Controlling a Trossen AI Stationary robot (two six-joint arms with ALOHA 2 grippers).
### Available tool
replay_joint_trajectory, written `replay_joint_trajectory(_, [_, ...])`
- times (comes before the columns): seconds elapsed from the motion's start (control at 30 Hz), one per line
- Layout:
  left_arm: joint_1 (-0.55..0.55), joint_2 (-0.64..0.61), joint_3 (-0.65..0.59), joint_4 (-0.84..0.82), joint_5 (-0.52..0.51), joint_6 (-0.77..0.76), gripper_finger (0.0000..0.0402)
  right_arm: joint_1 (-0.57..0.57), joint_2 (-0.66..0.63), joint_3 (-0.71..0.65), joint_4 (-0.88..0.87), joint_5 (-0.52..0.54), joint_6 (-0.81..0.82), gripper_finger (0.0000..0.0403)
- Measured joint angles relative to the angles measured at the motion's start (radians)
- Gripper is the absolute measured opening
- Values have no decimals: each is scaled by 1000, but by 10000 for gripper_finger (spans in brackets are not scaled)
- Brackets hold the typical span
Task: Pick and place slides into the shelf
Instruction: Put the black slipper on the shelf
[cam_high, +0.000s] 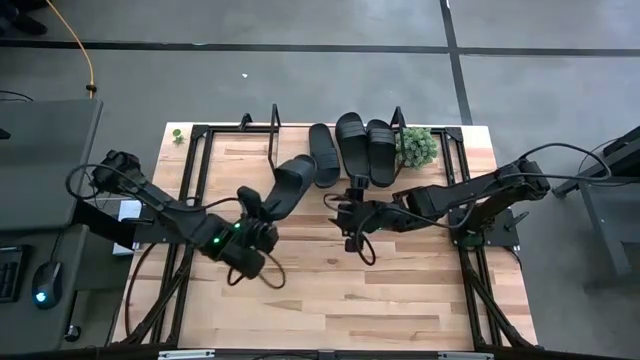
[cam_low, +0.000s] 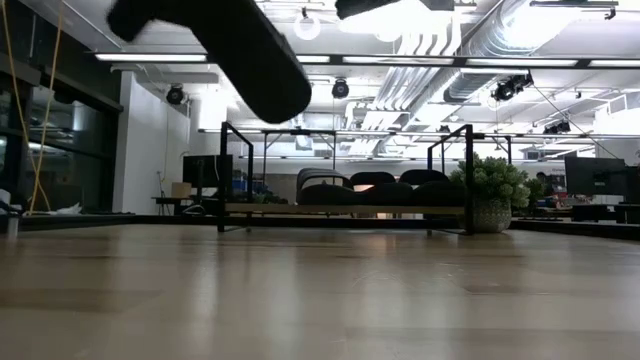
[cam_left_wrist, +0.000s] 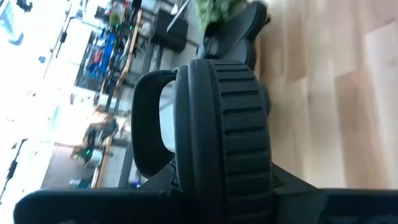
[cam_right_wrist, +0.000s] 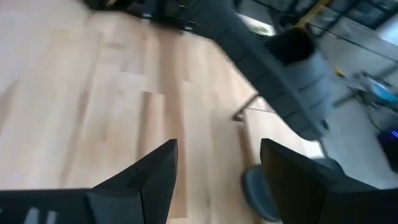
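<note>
I count three matte black slides (cam_high: 352, 148) resting on the shelf (cam_high: 272, 132) at top centre of my overhead picture, beside a potted plant (cam_high: 418, 146). My left gripper (cam_high: 262, 212) has its fingers clamped on the fourth slide (cam_high: 289, 184), ribbed oval sole showing, just left of centre. My right gripper (cam_high: 345, 212) hovers mid-frame over the pale wooden worktop (cam_high: 330, 290), fingers spread and empty.

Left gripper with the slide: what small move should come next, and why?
Probably carry the held slide across toward the right gripper, so that the right gripper can take it. The left gripper is shut on it, lifted off the table in the low view, just short of the shelf. The right gripper is open and holds nothing.
</note>
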Motion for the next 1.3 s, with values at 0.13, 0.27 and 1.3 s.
replay_joint_trajectory(0.13, [-66, -42, 0, 0, -9, -1, 68, 2, 0, 0, 18, -69, -49, 220])
replay_joint_trajectory(0.27, [-130, -87, 0, 7, -42, -5, 80, 2, 0, 0, 50, -104, -91, 220])
replay_joint_trajectory(1.3, [-453, -179, 0, 287, -51, 205, 69, -3, -26, 0, 194, -177, -332, 220])
